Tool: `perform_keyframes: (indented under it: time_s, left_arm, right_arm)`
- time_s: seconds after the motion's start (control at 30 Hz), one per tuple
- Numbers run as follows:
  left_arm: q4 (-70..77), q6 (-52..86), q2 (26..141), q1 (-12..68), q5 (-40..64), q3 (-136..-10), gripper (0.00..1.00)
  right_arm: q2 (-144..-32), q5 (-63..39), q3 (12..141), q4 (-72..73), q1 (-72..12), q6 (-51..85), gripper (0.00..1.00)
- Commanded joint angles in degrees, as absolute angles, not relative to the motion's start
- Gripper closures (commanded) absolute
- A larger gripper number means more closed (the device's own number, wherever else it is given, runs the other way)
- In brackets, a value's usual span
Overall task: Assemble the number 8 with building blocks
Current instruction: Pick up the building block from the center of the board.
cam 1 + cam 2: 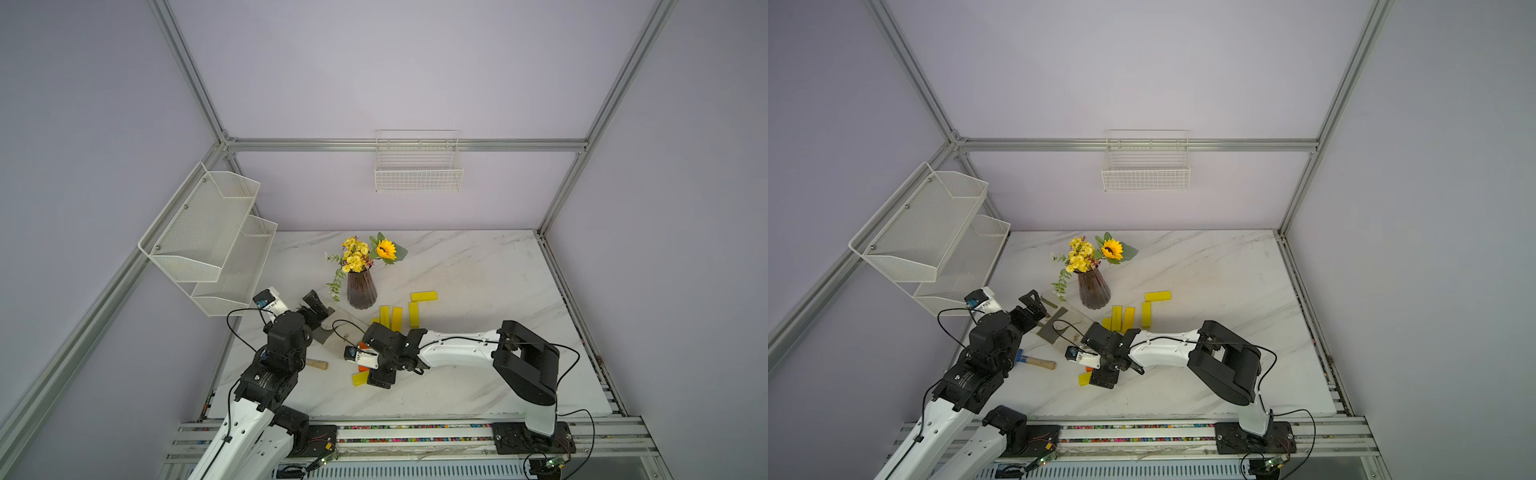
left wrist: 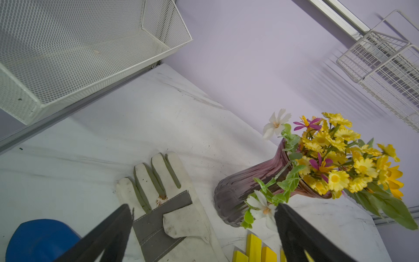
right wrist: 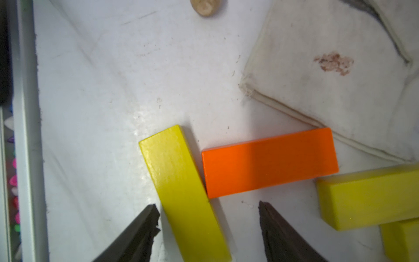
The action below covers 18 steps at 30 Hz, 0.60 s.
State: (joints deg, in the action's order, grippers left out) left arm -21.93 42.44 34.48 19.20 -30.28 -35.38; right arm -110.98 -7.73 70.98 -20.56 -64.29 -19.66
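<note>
In the right wrist view my right gripper [image 3: 208, 205] stands open astride one end of a flat yellow building block [image 3: 181, 188], with a gap on one side. An orange block [image 3: 269, 161] lies with its end against that block. Two more yellow blocks [image 3: 369, 199] lie close by. In both top views this gripper [image 1: 368, 372] points down at the yellow block [image 1: 360, 378] near the table's front. Several yellow blocks [image 1: 397, 318] lie loose beside the vase, and no number 8 shape shows. My left gripper [image 1: 318, 309] [image 2: 203, 207] hangs open and empty above a glove.
A purple vase [image 1: 361, 291] of yellow flowers stands mid-table. A white and grey work glove [image 2: 158, 204] lies left of the blocks. A hammer [image 1: 1038, 362] with a wooden handle lies near the left arm. A mesh shelf [image 1: 208, 241] hangs at the left, a wire basket [image 1: 417, 166] on the back wall.
</note>
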Motion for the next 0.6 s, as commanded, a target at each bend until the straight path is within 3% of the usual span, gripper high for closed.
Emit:
perform_keyframes:
  time_s: [0.0, 0.23, 0.47, 0.57]
  left_arm:
    - [-20.23, 42.19, 33.97, 19.41, -31.16, -35.68, 0.0]
    - [-20.0, 42.19, 33.97, 19.37, -31.2, -35.42, 0.0]
    - [-20.02, 42.21, 33.65, 19.42, -31.38, -35.29, 0.0]
    - [-19.95, 42.2, 33.42, 19.41, -31.55, -35.17, 0.0]
  right_arm:
    - [-112.27, -9.37, 72.16, -21.6, -64.59, -21.52, 0.27]
    - [-114.34, -11.2, 73.1, -22.54, -64.59, -24.9, 0.34]
    - [-113.66, -10.64, 71.62, -23.04, -64.56, -29.37, 0.68]
    - [-111.19, -9.98, 68.95, -22.74, -64.51, -32.05, 0.75]
